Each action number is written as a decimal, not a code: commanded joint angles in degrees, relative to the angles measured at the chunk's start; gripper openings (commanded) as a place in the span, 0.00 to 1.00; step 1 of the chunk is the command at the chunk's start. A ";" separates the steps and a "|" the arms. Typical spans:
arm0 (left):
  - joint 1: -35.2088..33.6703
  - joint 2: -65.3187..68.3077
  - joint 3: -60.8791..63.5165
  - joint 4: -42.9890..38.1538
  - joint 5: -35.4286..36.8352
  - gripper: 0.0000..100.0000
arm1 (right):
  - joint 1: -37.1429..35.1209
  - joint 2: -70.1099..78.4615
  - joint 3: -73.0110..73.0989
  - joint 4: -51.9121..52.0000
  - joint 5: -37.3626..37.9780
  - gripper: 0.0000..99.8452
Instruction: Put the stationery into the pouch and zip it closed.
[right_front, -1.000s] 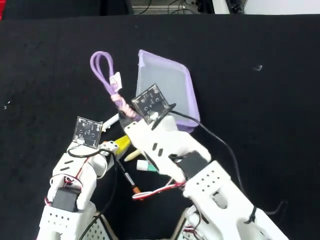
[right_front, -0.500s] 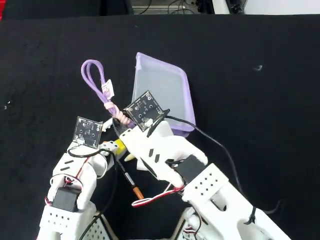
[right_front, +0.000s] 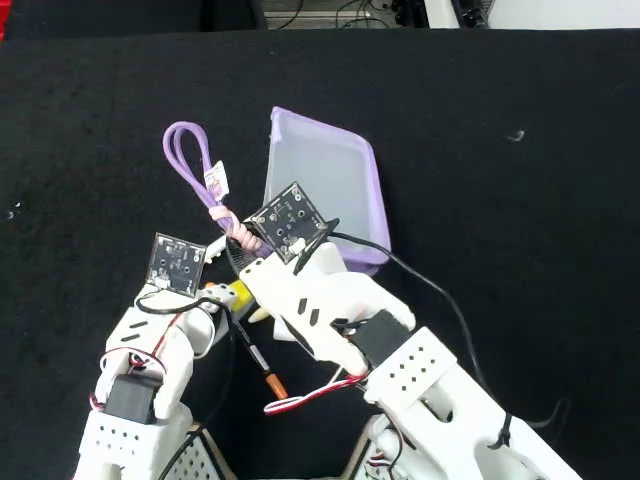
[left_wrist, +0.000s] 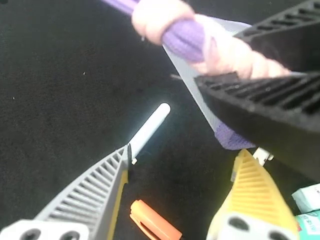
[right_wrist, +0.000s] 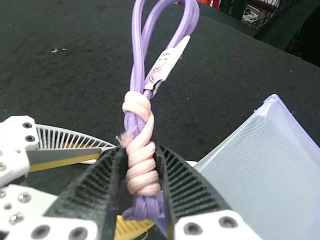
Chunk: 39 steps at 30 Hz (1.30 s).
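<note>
Right wrist view gives us the clearest read: the right gripper (right_wrist: 140, 156) is clamped on the pink knot (right_wrist: 137, 112) wound round the purple pull cord (right_wrist: 137, 55), whose loop runs on past the jaws across the black table (right_front: 520, 200). The pouch (right_wrist: 265, 165) lies flat just beside that gripper, its translucent face up, and we cannot tell from any view whether its zip is drawn back or how wide its mouth stands. From the left wrist we see the left gripper (left_wrist: 185, 152) with its grey and yellow jaws spread apart and holding nothing. A white pen (left_wrist: 149, 127) lies on the table at the tip of the grey jaw rather than between the two, an orange pen (left_wrist: 155, 227) lies nearer the arm, and a teal and white item (left_wrist: 307, 200) sits at the edge, too cut off for us to name. With the stationery outside the pouch, we judge the task to be at an early stage, with the cord held either to work the zip or to steady the pouch. Next, we think, the left gripper must shift so the white pen sits between its jaws before closing, while the right keeps tension on the cord without dragging the pouch away.
</note>
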 joint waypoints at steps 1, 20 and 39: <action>0.22 -0.18 -1.80 0.09 2.37 0.33 | 1.05 -1.80 -0.40 0.00 0.00 0.01; 0.13 -0.26 -5.58 0.26 2.81 0.33 | 3.25 -1.89 -0.57 0.09 0.00 0.01; -0.04 -0.26 -5.93 -0.09 2.90 0.33 | 3.25 -2.15 -0.84 3.25 6.86 0.01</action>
